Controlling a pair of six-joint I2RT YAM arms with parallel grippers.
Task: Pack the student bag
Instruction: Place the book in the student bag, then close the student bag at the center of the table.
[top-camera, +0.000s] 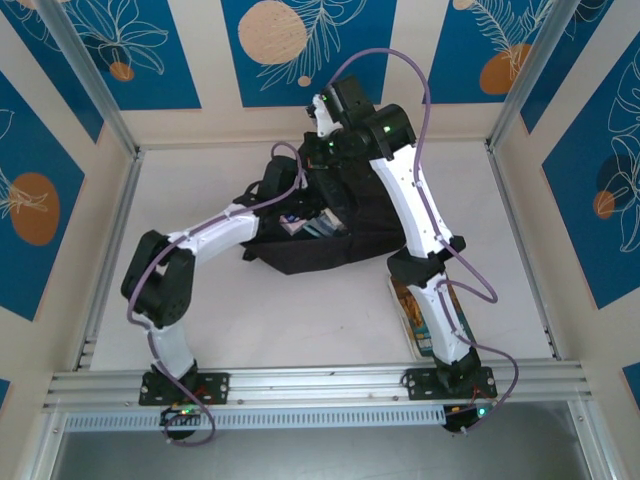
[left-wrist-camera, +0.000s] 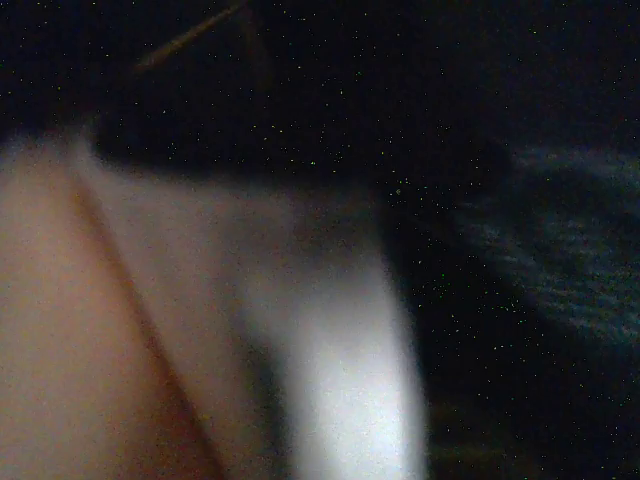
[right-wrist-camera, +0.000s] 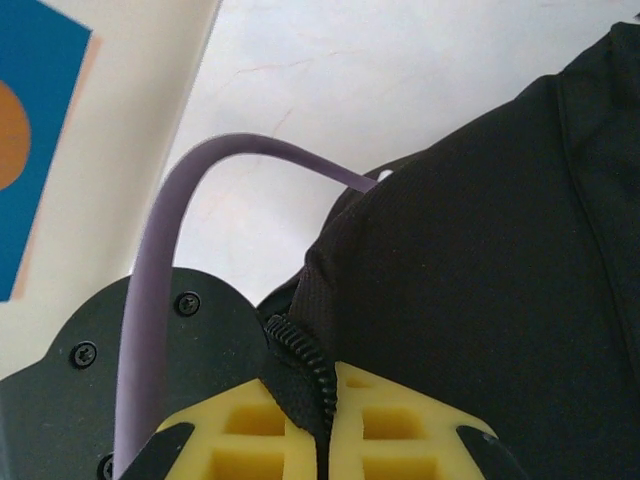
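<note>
The student bag (top-camera: 318, 248), a black fabric backpack, lies in the middle of the table with its mouth open toward the left. Some books (top-camera: 305, 225) show inside it. My left gripper (top-camera: 292, 203) reaches into the opening. In the left wrist view there is just the dark bag interior (left-wrist-camera: 500, 120) and a blurred pale surface (left-wrist-camera: 340, 370), so its jaws cannot be made out. My right gripper (top-camera: 323, 150) holds up the bag's rear edge. In the right wrist view its yellow pads (right-wrist-camera: 400, 420) are shut on the zipper edge (right-wrist-camera: 305, 365) of the bag (right-wrist-camera: 480, 250).
A colourful book (top-camera: 408, 305) lies flat on the table under the right arm's lower link. Aluminium frame posts (top-camera: 90, 75) stand at the back corners, and a rail (top-camera: 320, 380) runs along the near edge. The white tabletop (top-camera: 190, 190) spreads left of the bag.
</note>
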